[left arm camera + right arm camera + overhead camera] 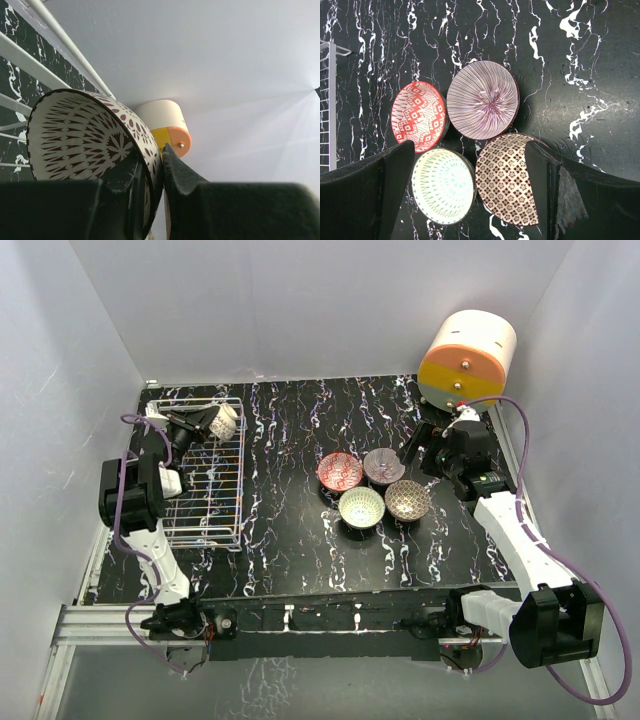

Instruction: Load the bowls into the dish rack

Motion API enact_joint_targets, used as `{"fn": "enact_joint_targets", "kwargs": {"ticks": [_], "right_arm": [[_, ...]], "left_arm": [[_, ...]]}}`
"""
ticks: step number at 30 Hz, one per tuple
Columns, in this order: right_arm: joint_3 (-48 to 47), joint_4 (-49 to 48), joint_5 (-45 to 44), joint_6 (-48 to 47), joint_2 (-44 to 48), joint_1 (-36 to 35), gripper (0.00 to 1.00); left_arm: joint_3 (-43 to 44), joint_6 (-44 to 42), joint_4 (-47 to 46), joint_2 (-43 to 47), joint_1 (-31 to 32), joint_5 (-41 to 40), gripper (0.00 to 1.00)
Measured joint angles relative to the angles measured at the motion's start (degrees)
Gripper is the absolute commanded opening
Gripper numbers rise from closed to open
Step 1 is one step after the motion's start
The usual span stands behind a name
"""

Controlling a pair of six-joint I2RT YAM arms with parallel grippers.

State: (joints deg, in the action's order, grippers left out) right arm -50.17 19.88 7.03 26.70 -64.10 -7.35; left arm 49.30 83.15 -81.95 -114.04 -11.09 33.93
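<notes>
Left wrist view shows the left gripper nearest, its jaws pinched narrow on the rim of the white lattice bowl, one finger inside and one outside. That thin edge hold is the risk. The bowl hangs tipped on its side and could pivot or slip, striking the wires of the dish rack if let go too high. Whether it already touches the rack cannot be told. The left arm stretches over the rack's far end, wrist turned sideways. Farther across, the right gripper hovers spread wide above the four bowls on the table.
</notes>
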Motion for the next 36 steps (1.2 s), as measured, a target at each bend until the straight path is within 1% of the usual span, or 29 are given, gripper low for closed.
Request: {"fn": "enact_joint_targets", "kwargs": {"ticks": [3, 7, 22, 25, 31, 36], "right_arm": [[0.0, 0.0, 0.0, 0.0, 0.0, 0.0, 0.96], [0.0, 0.0, 0.0, 0.0, 0.0, 0.0, 0.96], [0.0, 0.0, 0.0, 0.0, 0.0, 0.0, 0.96], [0.0, 0.0, 0.0, 0.0, 0.0, 0.0, 0.96], [0.0, 0.0, 0.0, -0.1, 0.0, 0.0, 0.96], [0.0, 0.0, 0.0, -0.1, 0.0, 0.0, 0.96]], "left_arm": [[1.2, 1.5, -1.3, -2.7, 0.0, 0.6, 0.0], [1.4, 2.4, -0.3, -4.9, 0.0, 1.1, 0.0], [2.1, 1.1, 6.0, -3.2, -0.2, 1.2, 0.0], [2.1, 1.1, 6.9, -2.9, -0.4, 1.0, 0.07], [1.9, 0.8, 7.5, -2.7, -1.1, 1.0, 0.27], [0.5, 0.8, 7.5, -3.0, -2.0, 1.0, 0.4]]}}
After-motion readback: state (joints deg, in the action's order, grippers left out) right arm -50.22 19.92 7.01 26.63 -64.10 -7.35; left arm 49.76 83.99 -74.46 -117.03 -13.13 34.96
